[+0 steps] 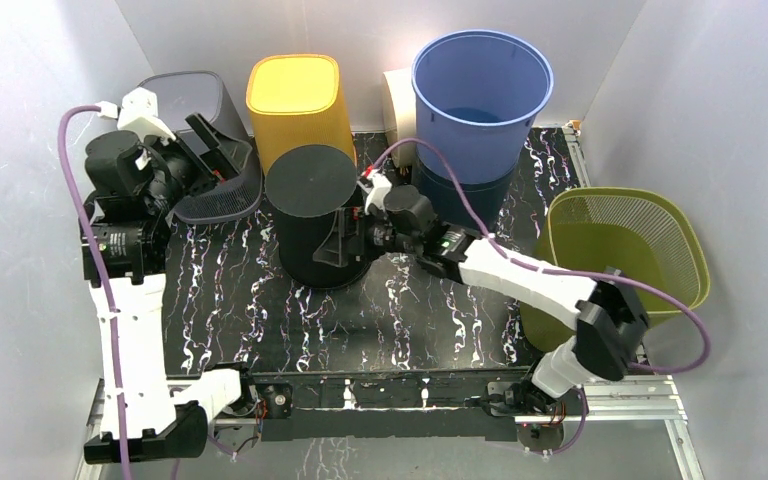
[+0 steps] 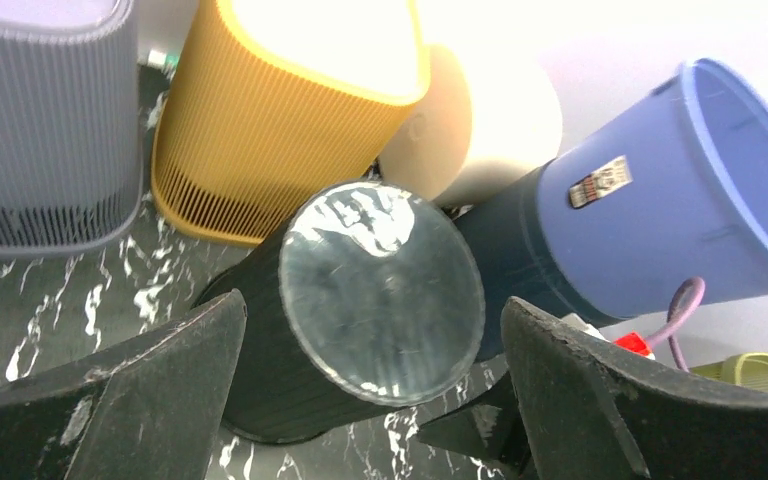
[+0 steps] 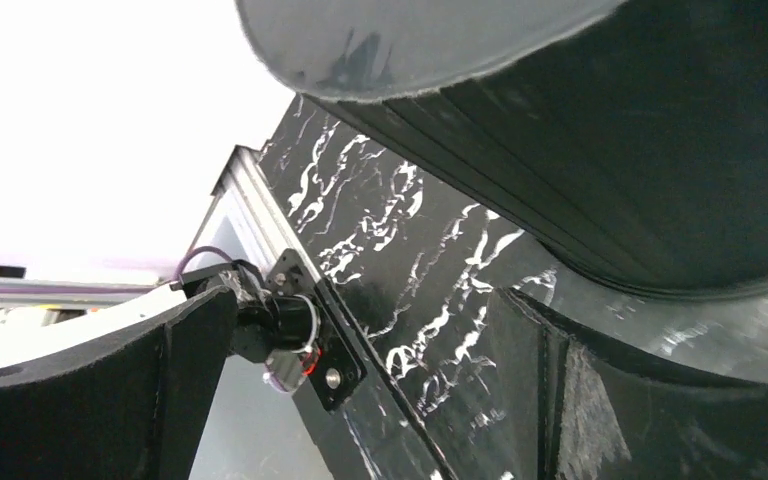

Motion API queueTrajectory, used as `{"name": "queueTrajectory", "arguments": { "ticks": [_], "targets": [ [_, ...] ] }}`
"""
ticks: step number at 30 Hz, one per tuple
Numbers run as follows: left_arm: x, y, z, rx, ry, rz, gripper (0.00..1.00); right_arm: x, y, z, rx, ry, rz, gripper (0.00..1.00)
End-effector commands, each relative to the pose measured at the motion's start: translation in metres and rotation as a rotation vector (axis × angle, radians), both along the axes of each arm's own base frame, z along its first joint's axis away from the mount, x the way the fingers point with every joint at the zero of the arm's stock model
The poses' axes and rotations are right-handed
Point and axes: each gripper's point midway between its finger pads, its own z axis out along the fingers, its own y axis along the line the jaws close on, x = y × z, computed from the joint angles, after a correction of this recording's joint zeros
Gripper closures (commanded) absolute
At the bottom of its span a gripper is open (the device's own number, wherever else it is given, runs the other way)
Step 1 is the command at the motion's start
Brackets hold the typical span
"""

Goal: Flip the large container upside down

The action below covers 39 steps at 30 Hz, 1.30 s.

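- starting at the near edge, we see both arm bases bolted side by side, with the marbled black table (image 1: 430, 320) running away from them.
- our right gripper (image 1: 348, 238) sits about mid-height, just beside the right wall of the black container (image 1: 310, 182). its fingers are spread with bare table between them. we cannot tell whether one finger touches the wall. we judge it is kept there to steady the body or to let it go.
- the black container stands mid-table with its closed flat end facing up and its mouth down, so we judge the flip is as good as done.
- our left gripper (image 1: 218, 148) hangs raised to the left, fingers spread and pinching nothing. we judge it is kept clear so that its camera looks onto the upturned base.
- farthest back stand the grey bin (image 1: 210, 100), the yellow bin (image 1: 300, 100) and the blue bucket (image 1: 480, 90), with the green mesh basket (image 1: 630, 250) off to the right, well apart from the work.
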Motion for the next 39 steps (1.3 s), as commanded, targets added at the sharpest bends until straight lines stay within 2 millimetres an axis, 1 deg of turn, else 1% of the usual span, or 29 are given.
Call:
{"name": "queueTrajectory", "arguments": {
  "ticks": [1, 2, 3, 4, 5, 6, 9, 11, 13, 15, 16, 19, 20, 21, 23, 25, 26, 29, 31, 34, 35, 37, 39],
  "targets": [
    [-0.015, -0.015, 0.051, 0.001, -0.138, -0.071, 0.01, 0.019, -0.065, 0.085, -0.020, -0.246, -0.213, 0.02],
    [-0.015, -0.021, 0.058, -0.014, -0.152, -0.098, 0.02, 0.022, -0.088, 0.080, -0.099, -0.244, -0.283, 0.02],
    [-0.015, -0.028, 0.063, -0.027, -0.167, -0.132, 0.02, 0.026, -0.106, 0.088, -0.132, -0.266, -0.350, 0.02],
    [-0.014, -0.035, 0.067, -0.050, -0.173, -0.164, 0.01, 0.027, -0.129, 0.085, -0.212, -0.265, -0.414, 0.02],
    [-0.012, -0.041, 0.071, -0.068, -0.179, -0.197, 0.01, 0.031, -0.148, 0.096, -0.242, -0.288, -0.490, 0.02],
    [-0.010, -0.048, 0.074, -0.095, -0.180, -0.227, 0.02, 0.029, -0.171, 0.098, -0.309, -0.292, -0.551, 0.02],
    [-0.007, -0.065, 0.083, -0.145, -0.194, -0.308, 0.02, 0.027, -0.223, 0.138, -0.364, -0.356, -0.724, 0.02],
    [-0.004, -0.080, 0.084, -0.171, -0.187, -0.372, 0.02, 0.023, -0.251, 0.167, -0.351, -0.394, -0.826, 0.02],
    [-0.003, -0.105, 0.078, -0.172, -0.165, -0.441, 0.02, 0.019, -0.273, 0.191, -0.326, -0.422, -0.917, 0.02],
    [-0.003, -0.143, 0.062, -0.123, -0.132, -0.505, 0.02, 0.018, -0.292, 0.210, -0.321, -0.434, -1.008, 0.02],
    [-0.005, -0.164, 0.052, -0.087, -0.123, -0.544, 0.02, 0.018, -0.298, 0.223, -0.304, -0.445, -1.035, 0.02],
    [-0.004, -0.226, 0.017, 0.039, -0.075, -0.617, 0.02, 0.023, -0.300, 0.249, -0.295, -0.478, -1.070, 0.02],
    [-0.002, -0.242, 0.010, 0.076, -0.062, -0.639, 0.02, 0.025, -0.300, 0.258, -0.291, -0.492, -1.078, 0.02],
    [-0.002, -0.256, 0.011, 0.099, -0.066, -0.655, 0.02, 0.027, -0.299, 0.268, -0.280, -0.503, -1.088, 0.02],
    [0.003, -0.271, 0.004, 0.117, -0.063, -0.668, 0.02, 0.030, -0.299, 0.285, -0.267, -0.529, -1.101, 0.02],
    [0.009, -0.280, -0.009, 0.129, -0.042, -0.671, 0.01, 0.035, -0.299, 0.298, -0.267, -0.549, -1.124, 0.02],
    [0.011, -0.284, -0.018, 0.146, -0.025, -0.671, 0.02, 0.037, -0.299, 0.304, -0.262, -0.556, -1.137, 0.02],
    [0.022, -0.288, -0.052, 0.206, 0.026, -0.631, 0.02, 0.043, -0.300, 0.319, -0.260, -0.567, -1.187, 0.02],
    [0.032, -0.281, -0.071, 0.245, 0.039, -0.572, 0.02, 0.048, -0.300, 0.325, -0.257, -0.573, -1.211, 0.02],
    [0.045, -0.264, -0.099, 0.329, 0.076, -0.472, 0.02, 0.058, -0.295, 0.324, -0.298, -0.586, -1.223, 0.02],
    [0.048, -0.255, -0.110, 0.365, 0.094, -0.432, 0.02, 0.061, -0.293, 0.322, -0.315, -0.589, -1.223, 0.02],
    [0.046, -0.242, -0.117, 0.398, 0.116, -0.393, 0.02, 0.068, -0.293, 0.319, -0.343, -0.593, -1.223, 0.02],
    [0.038, -0.225, -0.122, 0.414, 0.147, -0.347, 0.02, 0.079, -0.297, 0.314, -0.346, -0.584, -1.212, 0.02]
  ]
}}
